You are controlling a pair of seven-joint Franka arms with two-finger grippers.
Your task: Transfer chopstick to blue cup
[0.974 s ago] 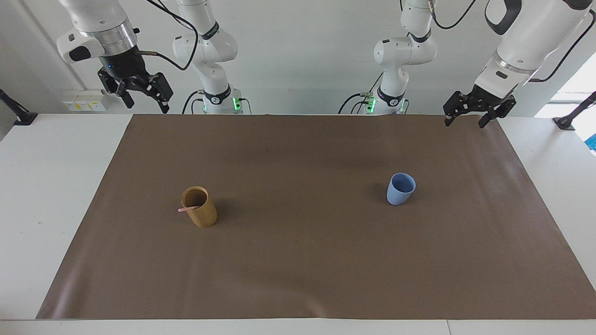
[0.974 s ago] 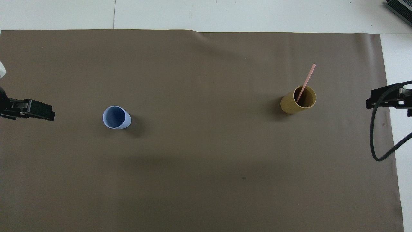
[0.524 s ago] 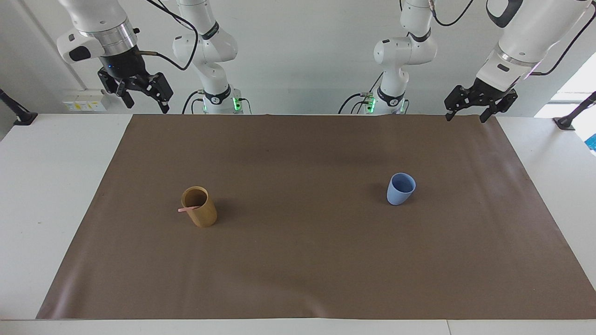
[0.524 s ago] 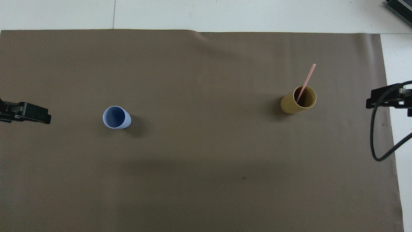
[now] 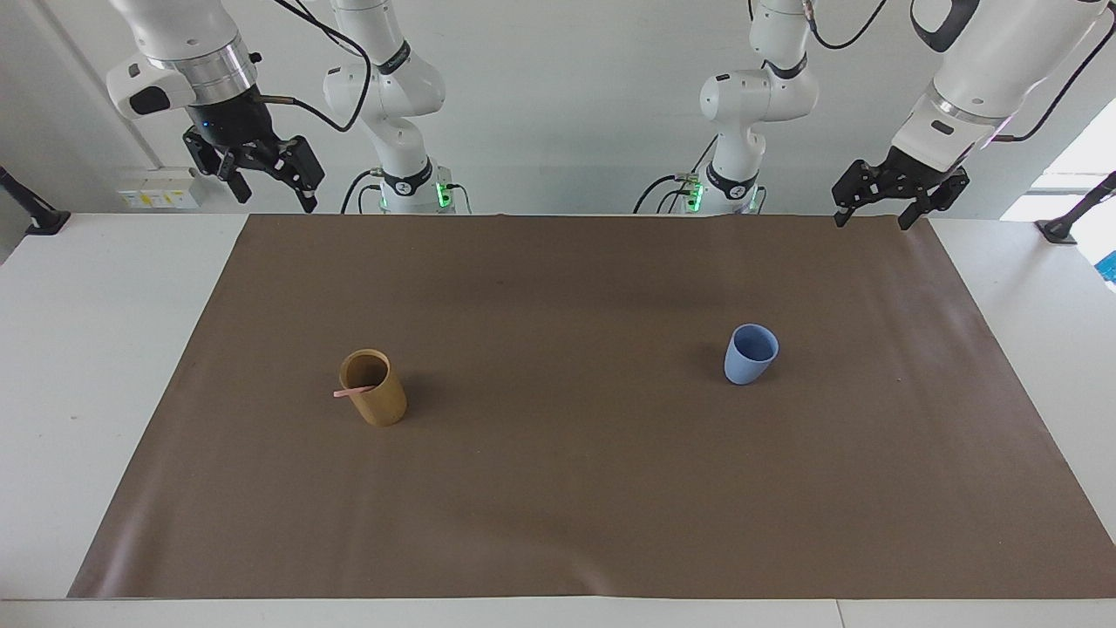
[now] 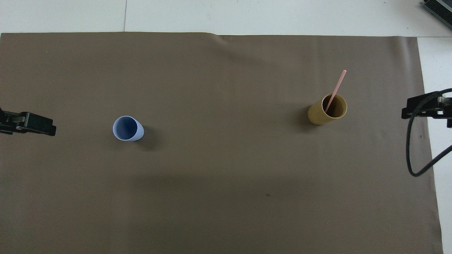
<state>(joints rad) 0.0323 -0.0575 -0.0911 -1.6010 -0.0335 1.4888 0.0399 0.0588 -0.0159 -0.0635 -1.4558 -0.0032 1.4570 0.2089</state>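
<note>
Pink chopstick (image 6: pixel 335 91), light-blue cup (image 6: pixel 127 128), tan holder (image 6: pixel 327 109).

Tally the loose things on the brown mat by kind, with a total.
Cups: 2, the blue cup toward the left arm's end and the tan holder toward the right arm's end.
Sticks: 1, the chopstick standing tilted in the tan holder.
Total: 3

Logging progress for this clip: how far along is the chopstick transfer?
Nothing is done yet. The thin pale pink chopstick leans in the tan cylindrical holder; the small light-blue cup stands empty. Nothing is in hand: the left tool and right tool hang open by the robots' end. Grasping, carrying and dropping all remain.
</note>
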